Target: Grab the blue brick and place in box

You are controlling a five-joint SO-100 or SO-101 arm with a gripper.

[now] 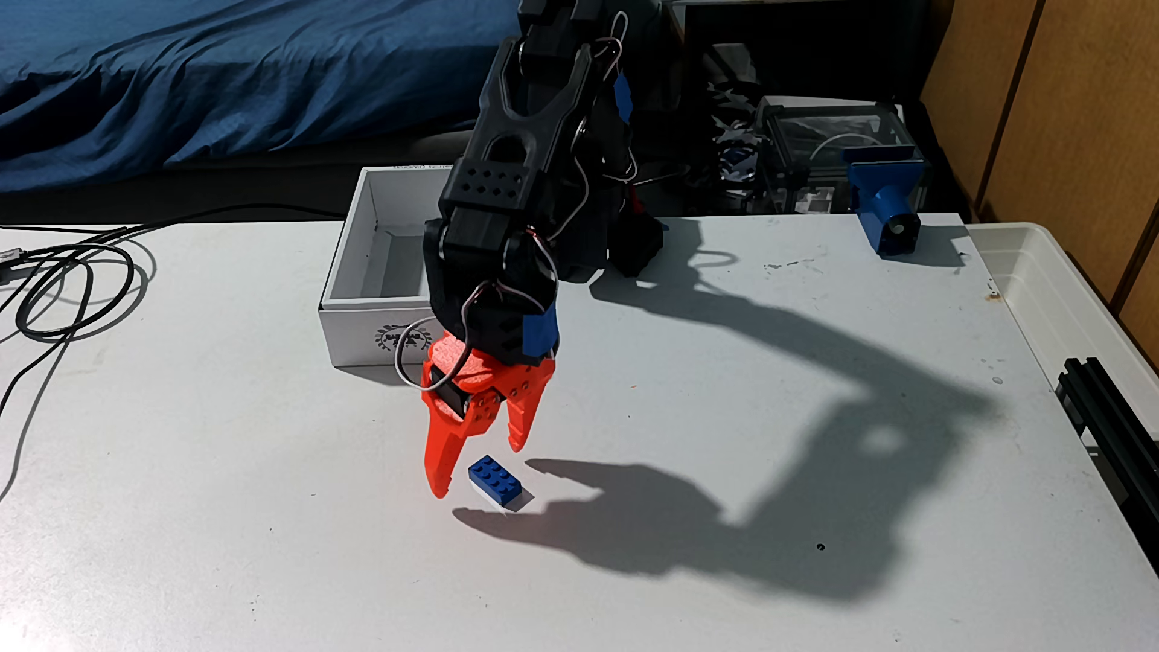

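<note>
In the fixed view I see the black arm (520, 188) bent forward over the white desk (188, 533), with its orange gripper (480, 473) pointing down. The jaws stand wide apart and hold nothing. The longer finger (442, 457) sits at the view's left, its tip close to the desk surface; the shorter finger (523, 414) sits at the view's right and farther back.

The blue brick (497, 481) lies flat on the desk, studs up, its long axis running diagonally from upper left to lower right in the view. I read it as lying just beside the tip of the longer finger, roughly below the gap between the jaws. I cannot tell whether that finger touches it.

The box (357, 329) stands open on the desk behind the gripper, toward the view's left, well apart from the brick. Its near end face carries a dark wreath emblem (401, 341); the arm covers part of the box's right side.

Blue tape patches (539, 329) wrap the arm near the wrist. Black cables (69, 282) coil at the desk's left edge. A blue clamp-like mount (887, 200) stands at the far right corner, and a translucent tub (1079, 276) adjoins the desk's right side. The arm's hard shadow (721, 520) falls to the right across the desk.
</note>
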